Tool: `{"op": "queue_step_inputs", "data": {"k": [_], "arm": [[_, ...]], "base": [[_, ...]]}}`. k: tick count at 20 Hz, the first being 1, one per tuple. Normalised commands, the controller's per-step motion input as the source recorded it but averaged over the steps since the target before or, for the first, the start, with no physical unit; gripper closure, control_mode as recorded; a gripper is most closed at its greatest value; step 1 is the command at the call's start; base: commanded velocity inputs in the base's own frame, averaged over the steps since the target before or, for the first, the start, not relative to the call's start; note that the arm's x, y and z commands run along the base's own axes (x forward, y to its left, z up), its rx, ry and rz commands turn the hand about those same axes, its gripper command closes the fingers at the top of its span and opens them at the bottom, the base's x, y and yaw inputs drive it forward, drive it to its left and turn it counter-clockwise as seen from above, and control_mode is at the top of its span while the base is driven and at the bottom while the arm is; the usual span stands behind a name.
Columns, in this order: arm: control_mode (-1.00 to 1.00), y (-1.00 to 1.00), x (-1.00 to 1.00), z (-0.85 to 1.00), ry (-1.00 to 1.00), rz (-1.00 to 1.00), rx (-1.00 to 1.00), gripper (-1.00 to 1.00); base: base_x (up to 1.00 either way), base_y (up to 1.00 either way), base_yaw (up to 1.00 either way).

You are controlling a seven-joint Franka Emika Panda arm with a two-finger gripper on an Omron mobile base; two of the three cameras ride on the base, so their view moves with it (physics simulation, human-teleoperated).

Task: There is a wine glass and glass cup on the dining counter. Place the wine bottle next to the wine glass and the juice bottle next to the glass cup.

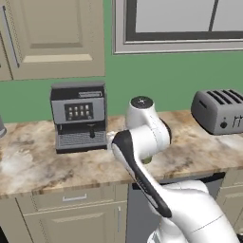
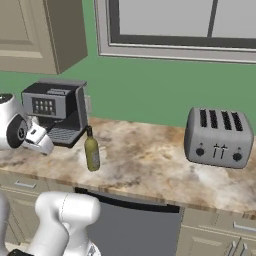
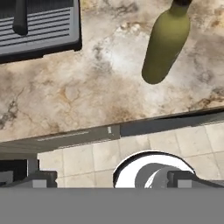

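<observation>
The wine bottle [image 2: 91,150], slim and olive-green with a dark neck, stands upright on a marbled stone counter [image 2: 145,165] near its front edge, to the right of the coffee machine. In the hand view the wine bottle [image 3: 165,43] is at the upper right. In the left base view my own arm hides most of the wine bottle [image 1: 147,160]. My gripper [image 2: 46,147] hangs open and empty to the left of the bottle, over the counter's front edge, with its fingertips [image 3: 43,178] wide apart. The wine glass, glass cup, juice bottle and dining counter are out of view.
A grey coffee machine [image 2: 55,110] stands at the back left of the counter, close to my hand. A silver toaster [image 2: 217,137] sits at the right. Cabinets hang above and a window is set in the green wall. Drawers and a dark appliance front lie below the counter edge.
</observation>
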Motion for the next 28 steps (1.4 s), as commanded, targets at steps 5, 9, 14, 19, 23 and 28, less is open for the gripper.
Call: {"op": "queue_step_inputs", "data": {"k": [5, 9, 14, 19, 23, 28], "arm": [[-1.00, 0.31, 0.09, 0.03, -0.08, -0.59, -0.21, -1.00], [-1.00, 0.13, 0.01, 0.01, -0.07, -0.64, -0.11, -1.00], [-1.00, 0.00, -0.04, 0.00, -0.11, -0.51, -0.10, -1.00], [-1.00, -0.03, -0.14, 0.00, -0.18, -0.32, -0.11, -1.00], [-1.00, -0.19, -0.18, 0.00, -0.23, -0.08, -0.01, -1.00], [-1.00, -0.26, -0.02, 0.00, -0.04, -0.05, 0.00, -1.00]], "base": [[0.00, 0.00, 0.00], [0.00, 0.00, 0.00], [0.00, 0.00, 0.00], [0.00, 0.00, 0.00], [0.00, 0.00, 0.00], [0.00, 0.00, 0.00]]}}
